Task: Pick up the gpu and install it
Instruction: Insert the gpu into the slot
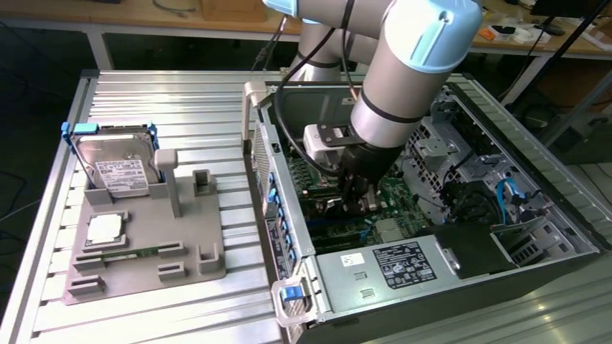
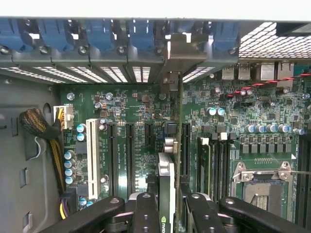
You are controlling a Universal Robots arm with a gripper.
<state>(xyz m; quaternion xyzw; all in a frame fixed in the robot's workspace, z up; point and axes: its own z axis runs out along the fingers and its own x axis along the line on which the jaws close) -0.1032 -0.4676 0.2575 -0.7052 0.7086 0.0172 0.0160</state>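
Note:
My gripper (image 1: 350, 195) is down inside the open computer case (image 1: 287, 215), over the green motherboard (image 1: 383, 208). In the wrist view the gpu (image 2: 166, 174) shows edge-on as a thin dark card between the two black fingers (image 2: 146, 213). The gripper (image 2: 170, 216) is shut on it. The card stands upright over a black expansion slot (image 2: 185, 145), and its silver bracket end (image 2: 171, 53) reaches the case's rear slot openings. Whether the card's edge is fully seated in the slot is hidden. In the exterior view the gpu (image 1: 337, 205) is a dark sliver under the fingers.
A grey fixture plate (image 1: 143, 244) on the exterior view's left carries a silver hard drive in a blue-handled frame (image 1: 115, 168), a processor chip (image 1: 103, 228) and a memory stick (image 1: 120, 252). The power supply (image 1: 402, 261) and blue cables (image 1: 512, 201) crowd the case. Blue slot latches (image 2: 97, 34) line the rear wall.

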